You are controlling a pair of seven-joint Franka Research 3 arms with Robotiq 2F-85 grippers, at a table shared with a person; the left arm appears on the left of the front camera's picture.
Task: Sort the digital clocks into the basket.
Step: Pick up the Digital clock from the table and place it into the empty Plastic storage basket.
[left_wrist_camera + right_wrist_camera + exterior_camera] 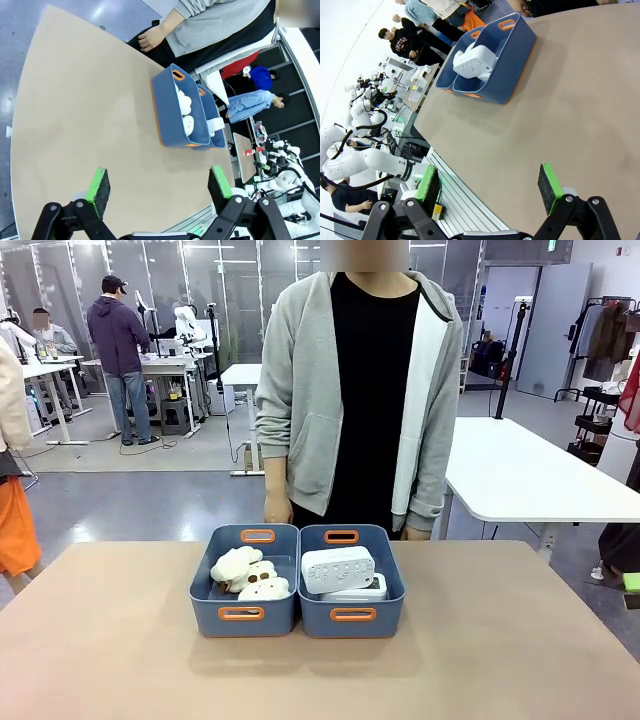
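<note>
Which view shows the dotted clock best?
The front view: the dotted clock faces the camera atop the other clock. The right wrist view shows it tilted and farther off; the left wrist view shows just a white edge.

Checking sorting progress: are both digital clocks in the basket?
Yes: the dotted clock lies atop the smooth clock inside the right basket.

Black grippers (159, 189), green pads (98, 186)

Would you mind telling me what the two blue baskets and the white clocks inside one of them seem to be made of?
The two baskets look like moulded plastic: matte dark blue walls, rounded corners, orange-rimmed handle slots. The dotted clock and the smooth clock beneath it seem hard white plastic, with crisp rounded edges and a slight sheen. The cream toys look like soft plush, being lumpy.
</note>
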